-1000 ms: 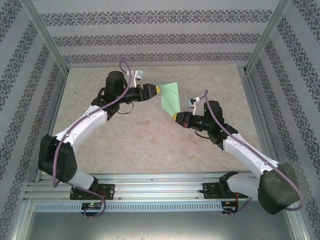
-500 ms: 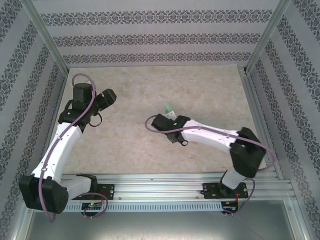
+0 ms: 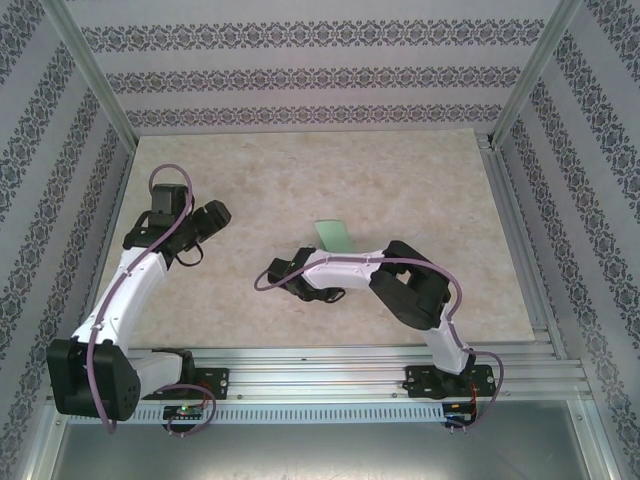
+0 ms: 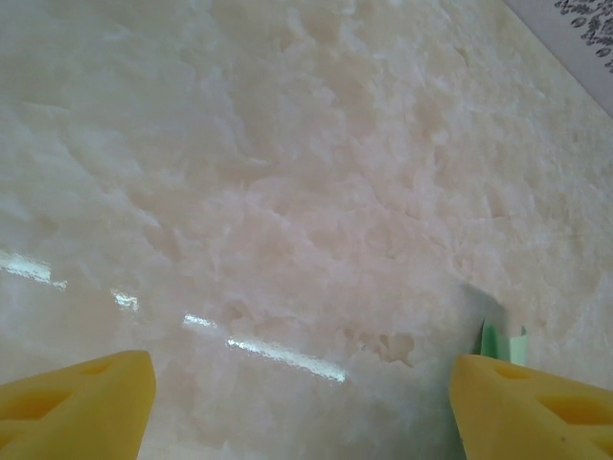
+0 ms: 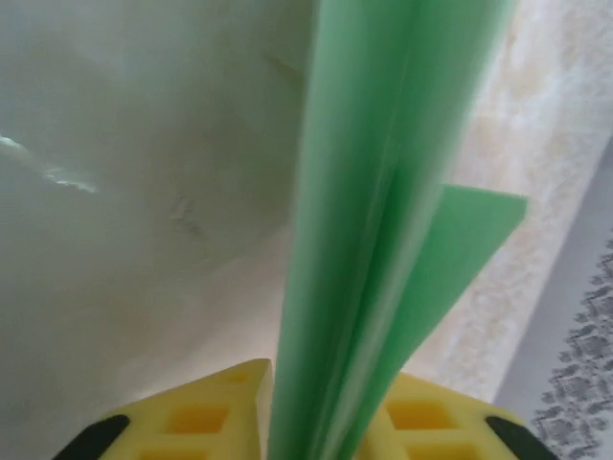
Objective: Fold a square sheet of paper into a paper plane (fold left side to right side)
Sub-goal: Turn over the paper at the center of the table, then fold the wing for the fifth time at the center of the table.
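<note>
The left gripper [image 4: 302,407] is held wide open over the table [image 4: 287,192], with nothing between its fingers. The paper plane [image 5: 383,192] is seen standing between the fingers of the right gripper [image 5: 321,402]; whether it is clamped cannot be told.

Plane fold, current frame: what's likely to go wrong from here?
1. The paper plane sits between the fingers of the right pincer; grip tightness is unclear, so it might slip or spring open.
2. The left pincer is open and apart from it, so nothing would catch it.
</note>
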`<action>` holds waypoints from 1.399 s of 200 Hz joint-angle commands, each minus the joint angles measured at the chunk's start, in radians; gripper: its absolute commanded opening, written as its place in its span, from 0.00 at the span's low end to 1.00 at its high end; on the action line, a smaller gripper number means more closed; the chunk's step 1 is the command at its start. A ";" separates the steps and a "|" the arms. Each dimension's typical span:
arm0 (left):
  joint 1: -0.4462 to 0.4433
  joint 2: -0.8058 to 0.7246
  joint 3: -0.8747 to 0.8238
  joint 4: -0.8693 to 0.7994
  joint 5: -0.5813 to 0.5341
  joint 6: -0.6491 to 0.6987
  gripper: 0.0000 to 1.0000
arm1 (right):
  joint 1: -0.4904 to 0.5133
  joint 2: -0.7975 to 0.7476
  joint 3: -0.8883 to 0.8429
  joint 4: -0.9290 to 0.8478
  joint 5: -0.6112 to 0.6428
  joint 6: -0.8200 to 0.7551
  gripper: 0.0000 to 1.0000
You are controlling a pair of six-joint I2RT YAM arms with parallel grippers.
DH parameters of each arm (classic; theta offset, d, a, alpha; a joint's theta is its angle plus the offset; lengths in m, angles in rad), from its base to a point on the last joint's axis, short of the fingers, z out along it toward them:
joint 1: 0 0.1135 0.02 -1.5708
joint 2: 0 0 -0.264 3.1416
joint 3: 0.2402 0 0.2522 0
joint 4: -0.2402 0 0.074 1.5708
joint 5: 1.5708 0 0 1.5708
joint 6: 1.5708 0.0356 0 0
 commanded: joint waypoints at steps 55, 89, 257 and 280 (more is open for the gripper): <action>-0.031 0.129 -0.119 0.299 0.381 -0.007 0.82 | -0.012 -0.505 -0.177 0.282 -0.357 -0.026 0.74; -0.177 0.271 -0.105 0.464 0.448 -0.069 0.81 | -0.171 -0.741 -0.322 0.473 -0.514 -0.007 0.83; -0.437 0.834 0.237 0.617 0.470 -0.108 0.16 | -0.866 -0.738 -0.811 1.157 -1.361 0.175 0.73; -0.435 0.811 0.225 0.607 0.498 -0.065 0.07 | -0.869 -0.637 -0.756 1.159 -1.400 0.124 0.70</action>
